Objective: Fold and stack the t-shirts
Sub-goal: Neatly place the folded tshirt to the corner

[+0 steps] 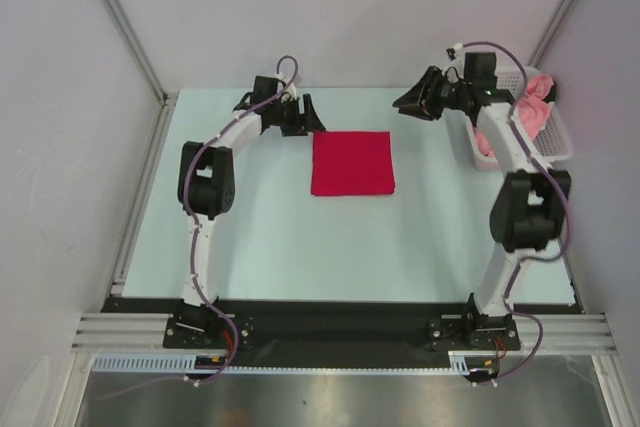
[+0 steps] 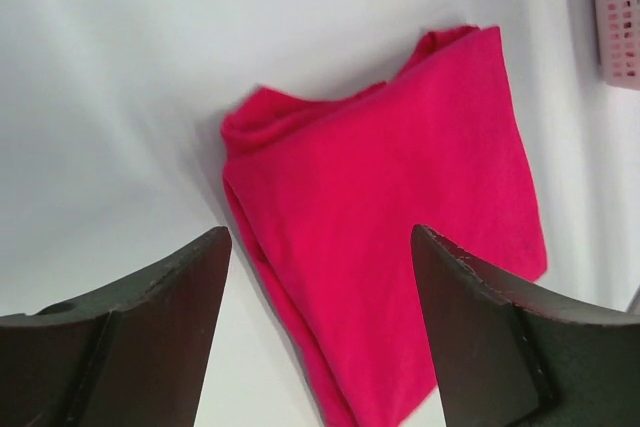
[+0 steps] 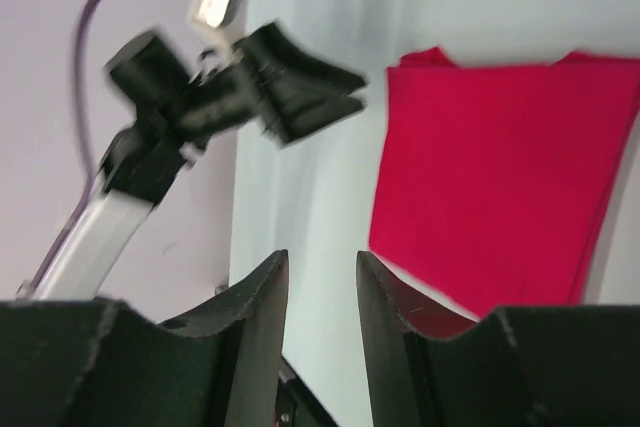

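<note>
As I look out from the arm bases at the near edge, the first thing on the pale table (image 1: 270,247) is the crimson t-shirt (image 1: 352,163). It is folded into a neat near-square and lies flat about midway between the two arms. Its edges run roughly parallel to the table's sides, and in the left wrist view I can see layers of cloth stacked along one side.

Just beyond its far-left corner hangs the left gripper (image 2: 320,247). Its fingers are spread wide with nothing between them, and it is close to the cloth but apart from it. Past the far-right corner, a little farther from the shirt, is the right gripper (image 3: 320,265), pointing across toward the left one. Its fingers stand a narrow gap apart and hold nothing.

Farther right, along the table's far-right side, is the white mesh basket (image 1: 565,142). The salmon pink t-shirt (image 1: 536,107) is bunched up inside it, unfolded and partly hidden behind the right arm.
</note>
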